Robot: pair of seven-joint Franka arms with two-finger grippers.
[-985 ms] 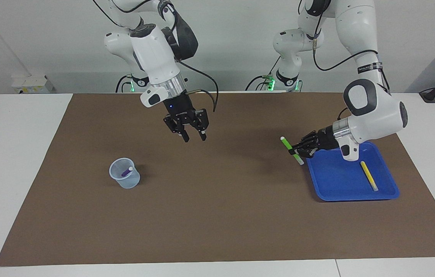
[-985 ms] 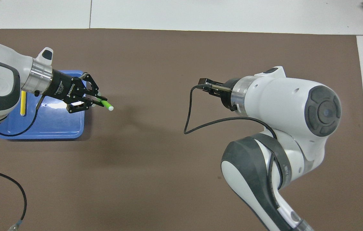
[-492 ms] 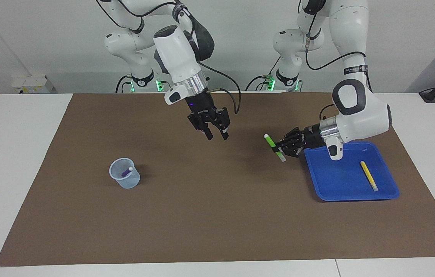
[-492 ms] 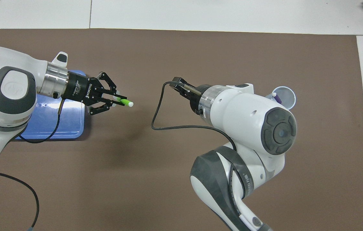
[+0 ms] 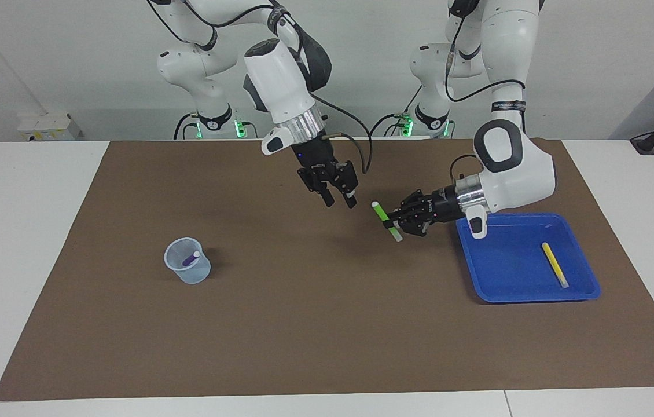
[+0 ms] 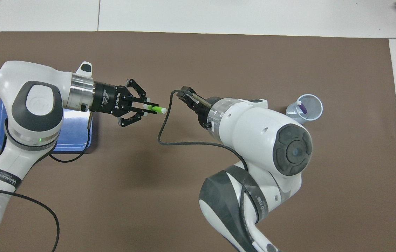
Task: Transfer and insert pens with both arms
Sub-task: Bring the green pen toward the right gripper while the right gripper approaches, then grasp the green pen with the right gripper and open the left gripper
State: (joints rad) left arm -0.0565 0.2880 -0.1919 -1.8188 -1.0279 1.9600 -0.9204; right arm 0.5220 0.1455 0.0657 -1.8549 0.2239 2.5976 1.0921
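My left end effector [image 5: 392, 223], raised over the surface beside the blue tray [image 5: 584, 292], grips the green pen [image 5: 386, 220] midway; my right end effector [image 5: 340, 200] hovers spread nearby, and a misaligned handover could drop it.

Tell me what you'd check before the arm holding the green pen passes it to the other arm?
1. Left gripper is shut on the green pen: ok.
2. The pen's capped end juts free toward the other arm, giving it something to grab: ok.
3. Right gripper has its fingers apart, ready to receive: ok.
4. Right gripper has reached the pen: not ok, a gap remains.
5. Cup stands upright with the purple pen in it and room for another: ok.
6. Yellow pen lies in the blue tray, awaiting its turn: ok.
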